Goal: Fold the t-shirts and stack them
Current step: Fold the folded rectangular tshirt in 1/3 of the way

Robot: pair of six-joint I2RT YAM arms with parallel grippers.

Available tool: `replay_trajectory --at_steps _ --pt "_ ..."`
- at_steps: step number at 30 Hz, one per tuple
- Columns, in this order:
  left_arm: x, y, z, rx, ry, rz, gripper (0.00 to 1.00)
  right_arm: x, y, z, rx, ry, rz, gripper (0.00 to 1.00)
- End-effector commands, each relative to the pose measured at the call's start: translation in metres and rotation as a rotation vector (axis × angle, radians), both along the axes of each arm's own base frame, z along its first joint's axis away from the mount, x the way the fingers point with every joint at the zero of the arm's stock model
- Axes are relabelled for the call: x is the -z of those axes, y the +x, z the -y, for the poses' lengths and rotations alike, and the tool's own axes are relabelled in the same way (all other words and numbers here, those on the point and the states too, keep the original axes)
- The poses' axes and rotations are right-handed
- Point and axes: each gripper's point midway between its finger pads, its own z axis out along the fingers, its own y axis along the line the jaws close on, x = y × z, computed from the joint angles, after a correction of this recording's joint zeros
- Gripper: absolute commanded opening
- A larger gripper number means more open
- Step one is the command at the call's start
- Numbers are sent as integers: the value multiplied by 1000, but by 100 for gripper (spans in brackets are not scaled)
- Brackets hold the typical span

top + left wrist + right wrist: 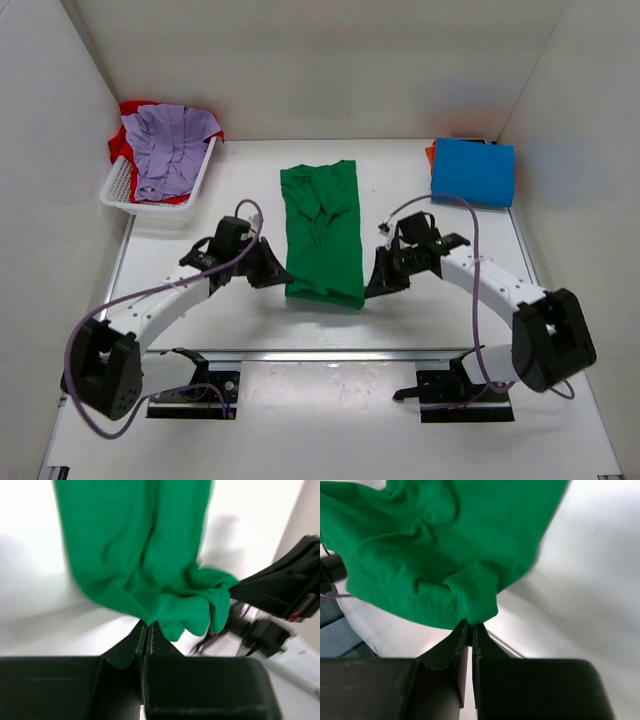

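Both near corners we're pinching: left gripper [271,272] and right gripper [378,282] clenched on green t-shirt [322,230], long axis running away

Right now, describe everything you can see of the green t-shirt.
The green t-shirt is plain, bright green soft cloth, folded into a long narrow strip with creases down its middle. It lies in the middle of the white table, its length running away from the arms. The left tool is shut on its near left corner and the right tool on its near right corner; the hem bunches at both pinches. Nothing else touches it.
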Motion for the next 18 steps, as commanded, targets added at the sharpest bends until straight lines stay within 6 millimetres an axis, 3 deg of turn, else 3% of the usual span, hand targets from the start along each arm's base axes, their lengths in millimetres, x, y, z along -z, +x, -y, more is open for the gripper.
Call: replay_trajectory --at_steps 1,4,5,6,11,12,13,14,15,17,18 --pt "-11 32 -7 30 -2 23 11 -14 41 0 -39 4 64 0" --pt "-5 68 -7 31 18 17 12 -17 89 5 -4 4 81 0" --pt "-13 83 -7 26 5 38 12 -18 108 4 -1 1 92 0" --pt "1 91 -9 22 27 8 13 -19 127 3 3 5 97 0" --pt "21 166 -19 -47 56 10 13 -18 206 5 18 -27 148 0" --pt "21 177 -23 -65 51 8 18 -17 223 4 31 -28 159 0" --pt "22 194 -26 -84 45 16 33 -16 238 8 54 -34 167 5" --pt "24 209 -26 -86 42 15 41 -13 246 11 67 -40 170 16" --pt "15 221 -27 -88 26 30 51 -16 252 11 73 -36 180 21" --pt "23 229 -29 -95 25 6 68 -15 254 13 80 -56 191 40" --pt "21 231 -33 -102 9 9 77 -13 248 12 75 -64 193 42"
